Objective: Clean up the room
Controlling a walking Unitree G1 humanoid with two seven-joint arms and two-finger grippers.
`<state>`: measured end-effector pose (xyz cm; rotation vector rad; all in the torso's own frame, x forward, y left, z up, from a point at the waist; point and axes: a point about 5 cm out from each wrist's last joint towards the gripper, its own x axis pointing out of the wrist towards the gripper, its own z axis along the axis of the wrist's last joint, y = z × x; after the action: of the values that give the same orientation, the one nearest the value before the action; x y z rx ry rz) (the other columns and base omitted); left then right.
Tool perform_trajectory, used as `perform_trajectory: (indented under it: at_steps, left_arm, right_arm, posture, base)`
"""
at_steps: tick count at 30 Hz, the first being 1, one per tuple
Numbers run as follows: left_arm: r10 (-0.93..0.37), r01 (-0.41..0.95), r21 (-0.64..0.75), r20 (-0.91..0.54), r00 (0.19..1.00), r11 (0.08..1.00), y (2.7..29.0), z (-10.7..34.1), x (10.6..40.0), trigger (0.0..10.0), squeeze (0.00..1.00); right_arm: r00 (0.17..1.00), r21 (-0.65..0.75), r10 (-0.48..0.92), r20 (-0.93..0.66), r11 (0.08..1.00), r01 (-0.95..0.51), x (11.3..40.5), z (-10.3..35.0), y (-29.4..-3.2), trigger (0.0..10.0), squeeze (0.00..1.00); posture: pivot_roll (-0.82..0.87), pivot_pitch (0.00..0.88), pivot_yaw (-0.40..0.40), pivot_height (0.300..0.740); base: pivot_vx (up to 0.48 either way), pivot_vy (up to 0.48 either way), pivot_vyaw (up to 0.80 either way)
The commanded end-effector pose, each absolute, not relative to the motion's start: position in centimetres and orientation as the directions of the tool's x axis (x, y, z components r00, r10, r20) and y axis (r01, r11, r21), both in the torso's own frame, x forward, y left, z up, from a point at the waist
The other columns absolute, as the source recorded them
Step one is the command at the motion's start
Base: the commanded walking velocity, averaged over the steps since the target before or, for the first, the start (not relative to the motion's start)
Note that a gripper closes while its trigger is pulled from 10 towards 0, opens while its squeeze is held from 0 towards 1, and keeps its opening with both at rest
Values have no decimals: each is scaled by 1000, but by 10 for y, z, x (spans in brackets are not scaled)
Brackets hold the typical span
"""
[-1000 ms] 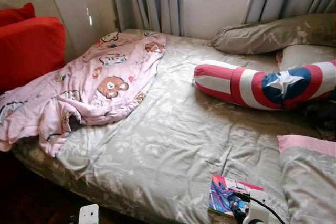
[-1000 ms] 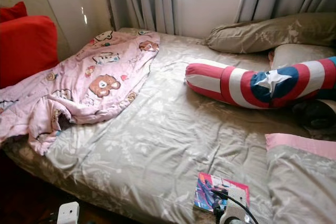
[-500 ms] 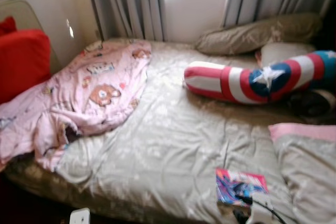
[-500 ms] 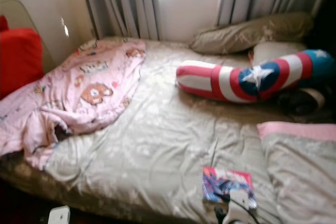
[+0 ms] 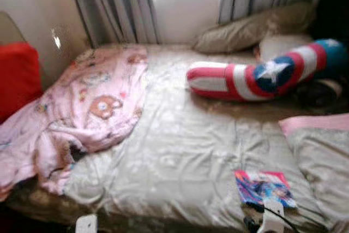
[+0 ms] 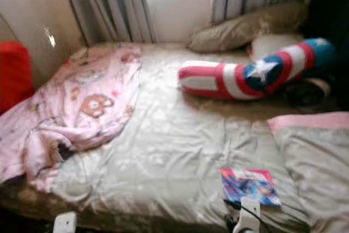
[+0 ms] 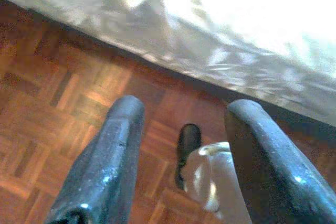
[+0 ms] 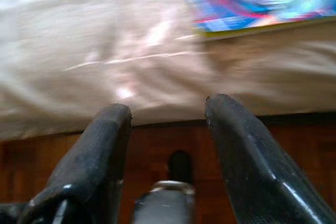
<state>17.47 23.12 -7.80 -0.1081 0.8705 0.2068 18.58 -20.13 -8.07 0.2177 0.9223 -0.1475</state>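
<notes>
Approach step, by your head views: bed (image 5: 180,135) ahead, pink blanket (image 5: 82,107) rumpled at its left, book (image 5: 264,187) near the front edge. Next you need to move left towards the pink blanket. Wrist views add the wood floor (image 7: 63,103); right and left gripper (image 7: 181,124) both gape empty.

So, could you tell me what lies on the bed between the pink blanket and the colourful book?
Only bare, wrinkled grey-beige bedsheet separates the pink blanket from the book; the left eye view shows it, though blurred.
</notes>
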Motion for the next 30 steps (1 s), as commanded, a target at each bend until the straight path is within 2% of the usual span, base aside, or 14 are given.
perform_trajectory:
  at_steps: [1,8,15,22,30]
  left_arm:
    - [146,-222,15,-794,590,975,232,-83,165,10000,0]
    - [146,-225,11,-795,589,974,227,-84,165,10000,0]
    - [164,-244,21,-798,581,970,239,-85,155,10000,0]
    - [186,-266,30,-788,587,964,258,-80,152,10000,0]
    - [182,-265,22,-781,597,964,256,-79,157,10000,0]
  right_arm:
    - [603,136,-21,-797,968,213,189,-80,-197,10000,0]
    - [611,131,-15,-791,972,193,192,-78,-196,10000,0]
    - [617,127,-13,-787,975,183,193,-78,-196,10000,0]
    - [617,132,-15,-787,972,193,193,-77,-197,10000,0]
    - [617,129,-13,-787,974,185,194,-77,-197,10000,0]
  posture:
    - [42,0,35,740]
    - [45,0,31,740]
    - [47,0,30,740]
    - [47,0,26,740]
    - [46,0,23,740]
  base:
    - [0,337,0]
    - [0,341,0]
    - [0,340,731]
    - [0,340,0]
    - [0,341,0]
